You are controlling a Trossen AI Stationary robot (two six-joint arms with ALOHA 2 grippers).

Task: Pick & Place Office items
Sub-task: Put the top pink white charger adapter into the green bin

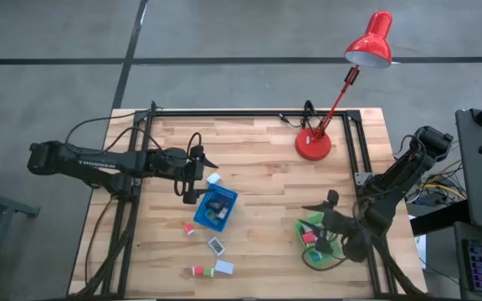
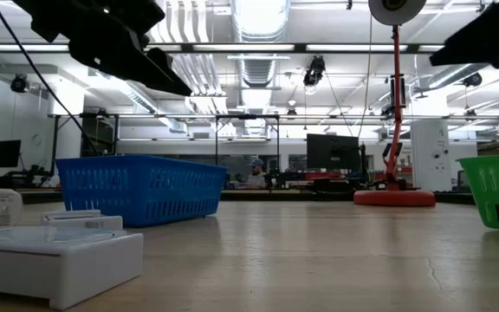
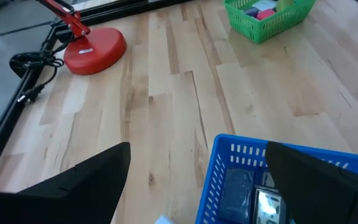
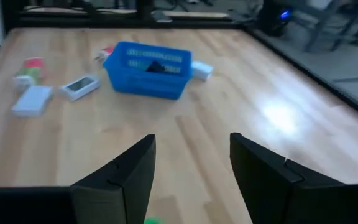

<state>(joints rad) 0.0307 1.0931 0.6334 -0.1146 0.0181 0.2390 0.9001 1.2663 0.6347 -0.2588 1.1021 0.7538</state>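
Observation:
The office items are small blocks and boxes. Some lie in the blue tray (image 1: 216,207), some in the green tray (image 1: 316,238). Others lie loose on the wood: a white block (image 1: 214,178), a red-and-white piece (image 1: 189,227), a white device (image 1: 217,245), a white box (image 1: 223,267) and red and green bits (image 1: 197,271). My left gripper (image 1: 203,181) hangs open at the blue tray's far-left corner, above the white block, with the tray (image 3: 278,180) showing between its fingers (image 3: 197,180). My right gripper (image 1: 323,224) hovers open over the green tray (image 4: 194,155) and holds nothing.
A red desk lamp stands with its base (image 1: 313,145) at the table's far right, its cord (image 3: 27,62) trailing beside it. A black frame rail (image 1: 249,113) runs around the table. Bare wood (image 1: 266,192) lies between the two trays. In the low view a white box (image 2: 50,256) sits close by.

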